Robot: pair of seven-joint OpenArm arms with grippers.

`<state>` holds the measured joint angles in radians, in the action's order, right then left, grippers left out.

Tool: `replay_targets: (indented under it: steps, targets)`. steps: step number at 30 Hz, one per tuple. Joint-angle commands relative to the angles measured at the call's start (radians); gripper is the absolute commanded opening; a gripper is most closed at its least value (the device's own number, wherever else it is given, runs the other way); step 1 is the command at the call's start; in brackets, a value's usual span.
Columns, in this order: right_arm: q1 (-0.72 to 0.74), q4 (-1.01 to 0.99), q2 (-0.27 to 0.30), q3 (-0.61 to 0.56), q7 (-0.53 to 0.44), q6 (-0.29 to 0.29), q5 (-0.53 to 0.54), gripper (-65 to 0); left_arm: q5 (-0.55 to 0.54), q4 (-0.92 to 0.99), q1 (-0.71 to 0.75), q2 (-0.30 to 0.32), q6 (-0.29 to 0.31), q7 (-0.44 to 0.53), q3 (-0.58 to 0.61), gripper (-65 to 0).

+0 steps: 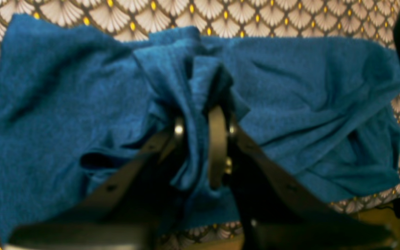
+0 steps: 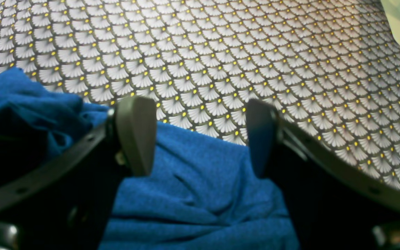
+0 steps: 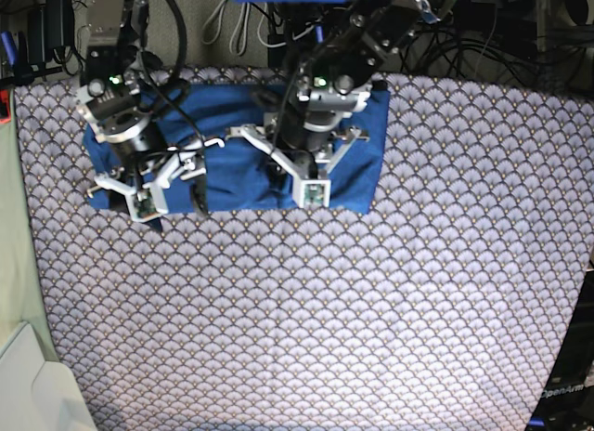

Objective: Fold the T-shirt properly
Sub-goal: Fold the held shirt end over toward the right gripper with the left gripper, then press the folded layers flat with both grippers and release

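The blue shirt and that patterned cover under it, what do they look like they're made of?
The T-shirt looks like soft knit fabric, matte with a slightly fuzzy surface; it bunches into loose folds where the left gripper pinches it. The patterned cloth looks like thin printed woven fabric, smooth and flat, with grey-white scallops and yellow dots. The exact fibres can't be told from here.

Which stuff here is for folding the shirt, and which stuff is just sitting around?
For the job:
- the blue T-shirt
- the left pincer, shut on a bunch of the shirt
- the right pincer, open over the shirt's edge

Just lying about:
- the scallop-patterned cloth under everything
- the cables at the back
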<state>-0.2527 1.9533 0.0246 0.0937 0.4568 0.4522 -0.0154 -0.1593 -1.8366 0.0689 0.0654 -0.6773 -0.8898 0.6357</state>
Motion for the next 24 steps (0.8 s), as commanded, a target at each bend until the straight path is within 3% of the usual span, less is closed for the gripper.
replay_targets:
  steps: [1,7,14,24]
  targets:
    - [0.01,0.022,0.002,0.001,-0.028,0.007,0.015,-23.5,-0.004,-0.016,-0.011,-0.011,-0.021,0.001,-0.004,-64.5]
    - [0.01,0.022,0.004,0.001,-0.028,0.007,0.015,-23.5,-0.009,-0.019,-0.007,-0.048,-0.021,0.002,-0.084,-64.5]
    - [0.01,0.022,0.004,0.001,-0.028,0.007,0.015,-23.4,-0.003,-0.012,-0.013,-0.091,-0.021,0.002,-0.07,-64.5]
    - [0.01,0.022,0.004,0.001,-0.026,0.007,0.015,-23.4,-0.006,0.11,-0.076,-0.097,-0.021,0.044,-0.073,-64.5]
